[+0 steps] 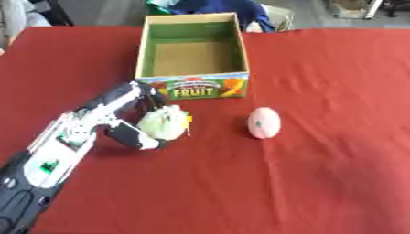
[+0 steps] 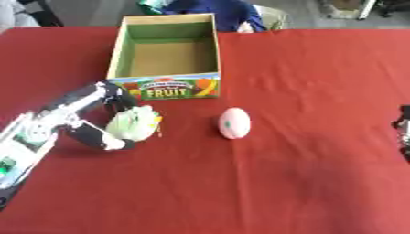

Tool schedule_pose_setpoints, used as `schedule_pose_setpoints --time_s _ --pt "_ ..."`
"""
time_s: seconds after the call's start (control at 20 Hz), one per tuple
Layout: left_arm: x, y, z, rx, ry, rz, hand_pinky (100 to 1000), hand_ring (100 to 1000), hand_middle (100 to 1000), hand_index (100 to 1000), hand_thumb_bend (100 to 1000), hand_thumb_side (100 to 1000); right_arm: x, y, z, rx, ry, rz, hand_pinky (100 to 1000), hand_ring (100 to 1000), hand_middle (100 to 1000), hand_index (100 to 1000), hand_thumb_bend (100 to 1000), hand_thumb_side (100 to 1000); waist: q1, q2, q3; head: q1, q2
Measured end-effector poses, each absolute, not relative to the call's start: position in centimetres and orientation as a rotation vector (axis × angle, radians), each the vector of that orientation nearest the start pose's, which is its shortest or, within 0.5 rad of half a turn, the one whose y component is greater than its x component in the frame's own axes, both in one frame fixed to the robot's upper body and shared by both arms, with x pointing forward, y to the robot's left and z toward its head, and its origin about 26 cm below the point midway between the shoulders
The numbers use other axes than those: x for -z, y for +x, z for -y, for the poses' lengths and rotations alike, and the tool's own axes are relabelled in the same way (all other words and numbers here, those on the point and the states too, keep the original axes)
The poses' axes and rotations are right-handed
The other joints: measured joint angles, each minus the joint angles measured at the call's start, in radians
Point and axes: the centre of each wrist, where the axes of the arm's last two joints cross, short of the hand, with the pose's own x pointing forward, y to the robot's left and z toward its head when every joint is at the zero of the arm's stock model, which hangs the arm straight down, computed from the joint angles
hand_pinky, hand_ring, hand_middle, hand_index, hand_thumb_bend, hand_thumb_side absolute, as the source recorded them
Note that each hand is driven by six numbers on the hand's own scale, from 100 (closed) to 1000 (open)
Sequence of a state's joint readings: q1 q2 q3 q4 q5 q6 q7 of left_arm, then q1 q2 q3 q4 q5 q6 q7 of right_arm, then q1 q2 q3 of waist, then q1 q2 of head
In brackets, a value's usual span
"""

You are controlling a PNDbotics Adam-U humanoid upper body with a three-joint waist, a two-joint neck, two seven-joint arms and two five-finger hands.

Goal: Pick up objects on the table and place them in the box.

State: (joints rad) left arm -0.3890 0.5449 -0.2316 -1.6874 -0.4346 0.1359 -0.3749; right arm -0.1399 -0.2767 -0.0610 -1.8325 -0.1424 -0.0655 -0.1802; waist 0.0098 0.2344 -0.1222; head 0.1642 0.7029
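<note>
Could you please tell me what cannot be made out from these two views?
- Right hand: cut off by the right eye view's right edge; fingers unreadable.
- Pale green object: blurred, partly covered by the left hand; identity unclear.
- Pink oval object: its small mark is unreadable.

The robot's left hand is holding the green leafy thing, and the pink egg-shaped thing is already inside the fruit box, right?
Not quite. The pink egg-shaped thing still lies on the red table, in front of the fruit box, as the left eye view shows. The left hand is around the green leafy thing but does not hold it yet.
</note>
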Motion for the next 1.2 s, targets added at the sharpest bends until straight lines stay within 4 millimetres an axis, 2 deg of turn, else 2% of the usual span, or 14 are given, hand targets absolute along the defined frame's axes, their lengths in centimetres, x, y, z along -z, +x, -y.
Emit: schedule_pose_setpoints --time_s 0.15,0.2,0.25,0.35,0.55,0.8,1.2 --pt "-15.2 34.6 -26.8 1.231 0.483 1.554 550 536 522 653 473 100 -11.6 29.9 29.5 0.04 -0.193 2.046 674 781 599 786 100 219 0.0 0.0 0.0 0.0 0.0" --pt "-15.1 34.6 -26.8 1.236 0.484 1.55 548 532 517 648 465 100 -11.6 29.9 29.5 0.04 -0.193 2.046 674 781 599 786 100 219 0.0 0.0 0.0 0.0 0.0" --pt "-15.1 34.6 -26.8 1.239 0.484 1.547 529 494 475 604 409 100 -11.6 29.9 29.5 0.04 -0.193 2.046 674 781 599 785 100 219 0.0 0.0 0.0 0.0 0.0" --pt "-15.1 34.6 -26.8 1.246 0.486 1.545 505 453 425 558 373 100 -11.6 29.9 29.5 0.04 -0.193 2.046 674 781 599 785 100 219 0.0 0.0 0.0 0.0 0.0" --pt "-15.0 34.6 -26.7 1.237 0.486 1.552 477 393 350 497 353 100 -11.6 29.9 29.5 0.04 -0.194 2.046 674 781 599 785 100 218 -0.002 0.0 0.0 0.0 0.0" --pt "-15.4 34.5 -26.7 1.223 0.499 1.574 465 367 319 471 328 100 -11.6 29.9 29.5 0.04 -0.194 2.045 674 781 598 785 100 218 -0.002 0.0 0.001 -0.001 0.0" --pt "-18.0 34.0 -26.5 1.171 0.608 1.705 428 312 255 413 291 100 -11.5 29.8 29.6 0.042 -0.196 2.041 674 781 598 785 100 218 -0.002 0.0 0.001 -0.006 0.0"
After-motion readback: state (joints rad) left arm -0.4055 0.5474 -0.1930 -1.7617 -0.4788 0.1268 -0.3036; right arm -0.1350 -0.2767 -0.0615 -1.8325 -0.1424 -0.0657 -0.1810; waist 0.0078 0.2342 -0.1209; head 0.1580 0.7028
